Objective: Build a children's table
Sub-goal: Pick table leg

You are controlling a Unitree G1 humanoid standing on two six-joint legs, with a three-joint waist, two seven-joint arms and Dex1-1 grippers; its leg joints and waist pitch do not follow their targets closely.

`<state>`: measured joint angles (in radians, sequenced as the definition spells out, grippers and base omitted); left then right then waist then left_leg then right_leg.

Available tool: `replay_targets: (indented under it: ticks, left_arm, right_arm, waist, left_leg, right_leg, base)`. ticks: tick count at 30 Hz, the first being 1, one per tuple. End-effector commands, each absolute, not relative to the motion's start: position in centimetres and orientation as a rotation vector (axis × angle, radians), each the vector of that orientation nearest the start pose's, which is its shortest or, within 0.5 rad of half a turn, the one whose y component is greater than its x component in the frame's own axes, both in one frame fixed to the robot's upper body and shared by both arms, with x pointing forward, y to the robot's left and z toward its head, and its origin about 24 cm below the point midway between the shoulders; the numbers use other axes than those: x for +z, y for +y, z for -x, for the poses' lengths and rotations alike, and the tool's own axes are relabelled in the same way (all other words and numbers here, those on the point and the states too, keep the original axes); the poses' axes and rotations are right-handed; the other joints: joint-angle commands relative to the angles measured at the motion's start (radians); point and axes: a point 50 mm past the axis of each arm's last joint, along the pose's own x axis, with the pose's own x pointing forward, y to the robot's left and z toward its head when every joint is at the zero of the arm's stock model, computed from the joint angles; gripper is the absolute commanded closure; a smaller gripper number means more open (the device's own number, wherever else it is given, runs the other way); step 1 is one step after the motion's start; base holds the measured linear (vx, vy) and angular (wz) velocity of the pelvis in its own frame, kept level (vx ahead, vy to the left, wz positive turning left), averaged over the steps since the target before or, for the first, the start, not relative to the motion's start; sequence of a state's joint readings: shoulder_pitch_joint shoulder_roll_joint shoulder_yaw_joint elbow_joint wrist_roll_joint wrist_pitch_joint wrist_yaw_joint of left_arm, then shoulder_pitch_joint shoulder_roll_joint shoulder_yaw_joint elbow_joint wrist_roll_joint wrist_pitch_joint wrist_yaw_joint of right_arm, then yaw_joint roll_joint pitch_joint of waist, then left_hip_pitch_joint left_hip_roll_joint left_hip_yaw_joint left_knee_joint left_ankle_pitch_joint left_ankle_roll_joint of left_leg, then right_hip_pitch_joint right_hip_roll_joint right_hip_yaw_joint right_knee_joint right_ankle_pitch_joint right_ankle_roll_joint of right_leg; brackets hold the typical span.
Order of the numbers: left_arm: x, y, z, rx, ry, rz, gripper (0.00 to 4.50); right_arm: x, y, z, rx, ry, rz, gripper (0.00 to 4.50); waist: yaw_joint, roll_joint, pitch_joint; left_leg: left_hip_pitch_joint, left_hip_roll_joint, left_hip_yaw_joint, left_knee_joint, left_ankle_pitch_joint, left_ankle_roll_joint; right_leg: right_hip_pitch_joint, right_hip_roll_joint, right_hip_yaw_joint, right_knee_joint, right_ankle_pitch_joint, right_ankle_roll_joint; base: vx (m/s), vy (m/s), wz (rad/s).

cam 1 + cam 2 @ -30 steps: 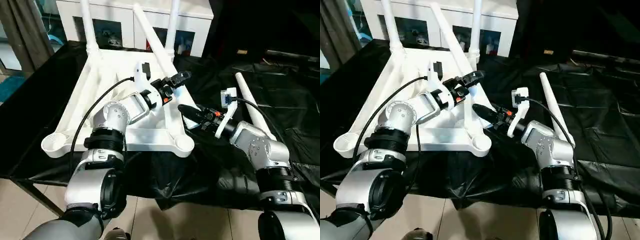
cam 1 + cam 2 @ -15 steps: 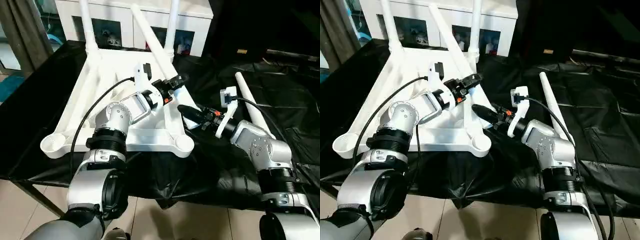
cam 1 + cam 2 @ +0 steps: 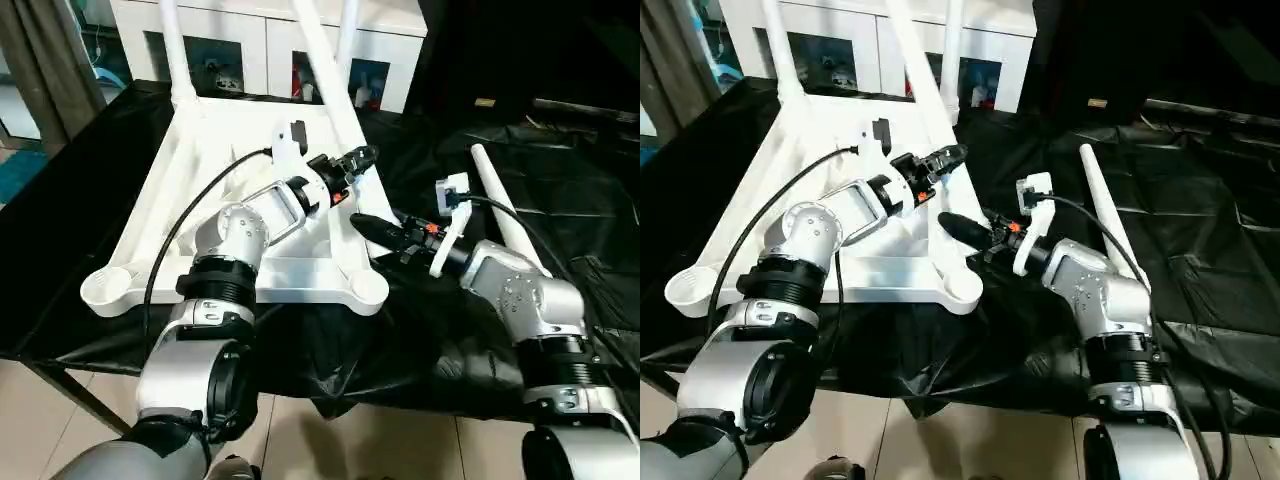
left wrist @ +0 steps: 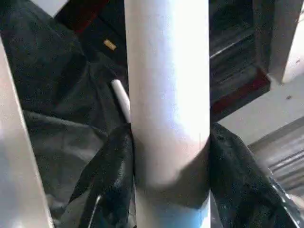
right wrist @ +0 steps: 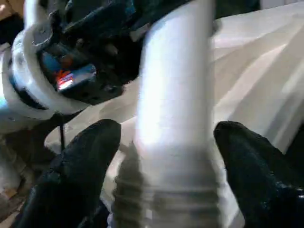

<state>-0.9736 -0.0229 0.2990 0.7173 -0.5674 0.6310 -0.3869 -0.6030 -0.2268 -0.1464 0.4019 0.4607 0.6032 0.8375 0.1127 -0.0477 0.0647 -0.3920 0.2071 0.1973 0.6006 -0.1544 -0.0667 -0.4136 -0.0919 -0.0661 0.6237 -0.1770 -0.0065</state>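
Table leg (image 4: 166,118) clenched in left tool (image 3: 352,160), right tool (image 3: 368,225) spread beside it.

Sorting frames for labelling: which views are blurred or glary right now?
Right wrist view: leg and fingers smeared by blur. Left wrist view: leg blown bright at its middle, background soft. Left eye view: tabletop crisp, sheen on black cloth.

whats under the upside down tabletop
Black sheeting is spread under the tabletop and drapes off the front edge. What supports the sheeting is covered.
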Motion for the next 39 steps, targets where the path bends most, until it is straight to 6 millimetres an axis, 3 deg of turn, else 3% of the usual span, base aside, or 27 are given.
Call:
replay_targets:
  ticks: [1, 3, 4, 6, 7, 10, 16, 20, 22, 24, 25, 27, 31, 32, 34, 39]
  left_arm:
    - [16.3, 6.4, -38.7, -0.728, 0.239, 0.663, 2.54]
    - [16.7, 6.7, -38.8, -0.731, 0.228, 0.635, 2.55]
    - [16.8, 6.8, -38.8, -0.737, 0.224, 0.622, 2.55]
    - [16.8, 6.9, -38.8, -0.743, 0.221, 0.61, 2.55]
    - [16.8, 7.0, -38.7, -0.76, 0.219, 0.591, 2.55]
    - [16.7, 7.0, -38.6, -0.779, 0.223, 0.575, 2.55]
    - [17.3, 6.2, -38.0, -0.882, 0.198, 0.525, 2.55]
    - [18.2, 5.2, -36.8, -1.051, 0.153, 0.52, 2.55]
    - [18.2, 5.2, -36.8, -1.054, 0.152, 0.521, 2.55]
    - [18.7, 4.7, -35.4, -1.218, 0.119, 0.523, 2.55]
    - [18.8, 4.6, -35.0, -1.26, 0.114, 0.517, 2.55]
    - [18.8, 4.5, -34.6, -1.301, 0.116, 0.505, 2.55]
    - [18.9, 4.6, -34.7, -1.291, 0.103, 0.517, 2.57]
    - [19.0, 4.6, -34.7, -1.291, 0.102, 0.519, 2.57]
    - [19.0, 4.7, -34.6, -1.291, 0.098, 0.526, 2.57]
    - [19.0, 5.0, -34.5, -1.28, 0.092, 0.537, 2.57]
  right_arm:
    - [12.4, -16.3, -34.8, 0.825, 0.168, -0.497, 0.65]
    - [13.4, -17.3, -35.1, 0.825, 0.154, -0.565, 0.65]
    - [13.9, -17.6, -35.1, 0.84, 0.147, -0.596, 0.65]
    - [14.2, -17.9, -35.0, 0.853, 0.15, -0.613, 0.65]
    - [14.6, -18.4, -35.0, 0.874, 0.162, -0.63, 0.65]
    - [14.5, -18.5, -35.0, 0.887, 0.201, -0.6, 0.65]
    - [13.5, -17.3, -34.3, 0.991, 0.353, -0.478, 0.65]
    - [13.7, -16.6, -34.2, 1.037, 0.38, -0.466, 0.65]
    - [13.7, -16.6, -34.2, 1.038, 0.381, -0.466, 0.65]
    - [13.8, -16.2, -34.2, 1.075, 0.393, -0.438, 0.65]
    - [13.9, -16.1, -34.2, 1.094, 0.386, -0.429, 0.65]
    - [14.2, -16.0, -34.1, 1.128, 0.361, -0.408, 0.65]
    - [14.1, -15.9, -33.8, 1.163, 0.371, -0.426, 0.99]
    - [14.1, -15.9, -33.8, 1.165, 0.37, -0.427, 0.99]
    - [13.9, -15.7, -33.6, 1.18, 0.371, -0.433, 1.3]
    - [13.5, -15.1, -33.4, 1.199, 0.379, -0.431, 1.59]
  waist:
    - [0.0, -0.001, -0.081]
    - [0.002, 0.0, -0.08]
    - [0.003, -0.005, -0.082]
    - [0.003, -0.003, -0.083]
    - [0.002, -0.007, -0.084]
    - [0.005, -0.006, -0.084]
    - [0.006, -0.008, -0.083]
    - [0.005, -0.01, -0.082]
    - [0.005, -0.009, -0.08]
    - [0.006, -0.012, -0.081]
    - [0.005, -0.01, -0.08]
    - [0.004, -0.008, -0.081]
    - [0.007, -0.009, -0.078]
    - [0.006, -0.015, -0.078]
    - [0.006, -0.017, -0.078]
    - [0.005, -0.02, -0.08]
  left_leg:
    - [0.025, 0.018, -0.012, -0.068, -0.174, 0.027]
    - [0.025, 0.018, -0.011, -0.066, -0.169, 0.026]
    - [0.025, 0.018, -0.011, -0.065, -0.159, 0.028]
    - [0.023, 0.017, -0.01, -0.063, -0.137, 0.041]
    - [0.023, 0.017, -0.009, -0.062, -0.13, 0.048]
    - [0.022, 0.017, -0.009, -0.061, -0.121, 0.048]
    - [0.021, 0.02, -0.01, -0.062, -0.137, 0.034]
    - [0.021, 0.02, -0.008, -0.061, -0.139, 0.031]
    - [0.021, 0.019, -0.008, -0.062, -0.147, 0.03]
    - [0.021, 0.021, -0.009, -0.062, -0.147, 0.027]
    - [0.017, 0.021, -0.009, -0.063, -0.146, 0.027]
    - [0.021, 0.023, -0.008, -0.062, -0.147, 0.031]
    - [0.026, 0.023, -0.007, -0.063, -0.167, 0.024]
    - [0.025, 0.023, -0.006, -0.063, -0.169, 0.024]
    - [0.022, 0.022, -0.008, -0.064, -0.166, 0.018]
    - [0.021, 0.022, -0.009, -0.063, -0.146, 0.022]
  right_leg:
    - [0.061, -0.048, 0.036, -0.072, -0.119, -0.206]
    - [0.061, -0.047, 0.037, -0.072, -0.118, -0.211]
    - [0.064, -0.047, 0.036, -0.069, -0.099, -0.213]
    - [0.065, -0.046, 0.036, -0.065, -0.068, -0.22]
    - [0.064, -0.045, 0.035, -0.066, -0.056, -0.224]
    - [0.064, -0.048, 0.035, -0.064, -0.053, -0.231]
    - [0.065, -0.052, 0.035, -0.067, -0.092, -0.226]
    - [0.063, -0.051, 0.036, -0.067, -0.099, -0.235]
    - [0.062, -0.051, 0.036, -0.068, -0.111, -0.23]
    - [0.065, -0.053, 0.035, -0.066, -0.118, -0.231]
    - [0.065, -0.052, 0.035, -0.066, -0.117, -0.234]
    - [0.061, -0.05, 0.036, -0.064, -0.106, -0.234]
    - [0.056, -0.05, 0.037, -0.07, -0.148, -0.226]
    - [0.057, -0.05, 0.037, -0.071, -0.152, -0.223]
    - [0.059, -0.051, 0.037, -0.071, -0.164, -0.21]
    - [0.06, -0.051, 0.037, -0.067, -0.14, -0.211]
  base:
    - [0.0, 0.0, 0.0]
    - [0.0, 0.0, 0.0]
    - [0.0, 0.0, 0.0]
    - [0.0, 0.0, 0.0]
    - [0.0, 0.0, 0.0]
    - [0.0, 0.0, 0.0]
    - [0.0, 0.0, 0.0]
    - [0.0, 0.0, 0.0]
    - [0.0, 0.0, 0.0]
    - [0.0, 0.0, 0.0]
    - [0.0, 0.0, 0.0]
    - [0.0, 0.0, 0.0]
    - [0.0, 0.0, 0.0]
    - [0.0, 0.0, 0.0]
    - [0.0, 0.0, 0.0]
    - [0.0, 0.0, 0.0]
